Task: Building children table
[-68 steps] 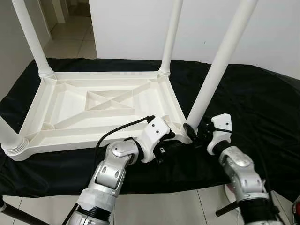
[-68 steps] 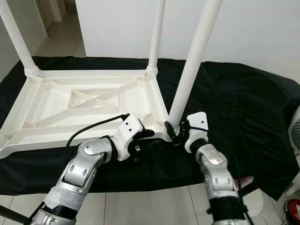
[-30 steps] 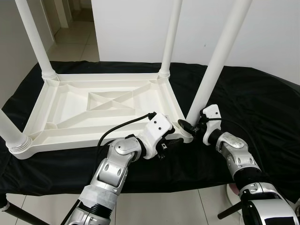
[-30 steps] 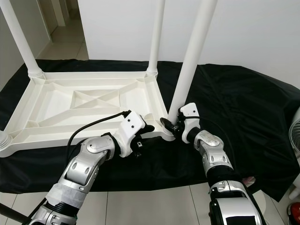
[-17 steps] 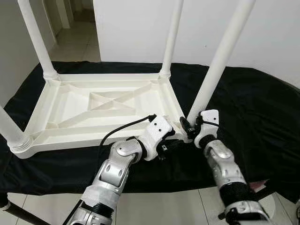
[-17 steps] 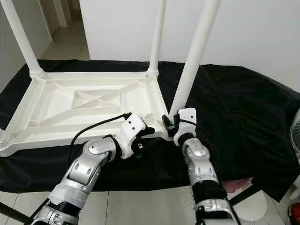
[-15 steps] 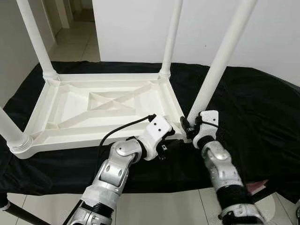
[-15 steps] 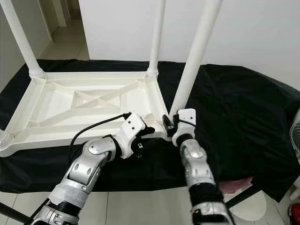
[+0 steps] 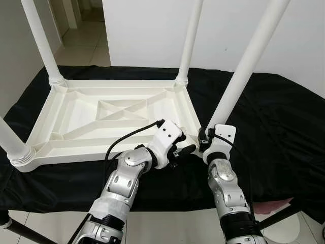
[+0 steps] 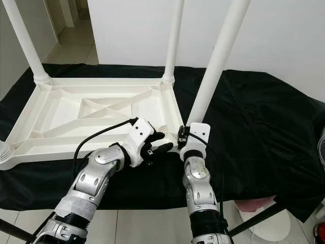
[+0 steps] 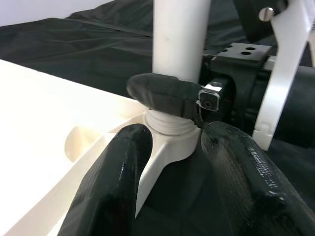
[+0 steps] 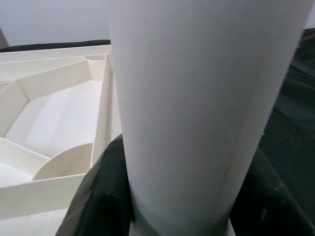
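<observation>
Right wrist view puts the thick white plastic table leg squarely between my right claw's two black fingers, which close around its base. So my right claw has hold of that leg just above its threaded collar, at the near right corner of the upturned white plastic tabletop.

That tabletop lies underside up on the surface, which is draped in a black cloth. The leg's long axis runs almost straight up from the corner socket, leaning slightly to my right. Any turning I do has to go around that upright axis, I judge, so my wrist must stay square to it.

My left claw sits just beside the same corner, on its left. In the left wrist view its fingers stand apart with the corner socket between them, and I cannot tell if they touch it. It grips nothing, as far as I can see. Both claws are close at this corner, so they could crowd each other. A black cable arcs over the tabletop's near rim to my left wrist.

Three more white legs already stand at the other corners, well apart from my claws.
</observation>
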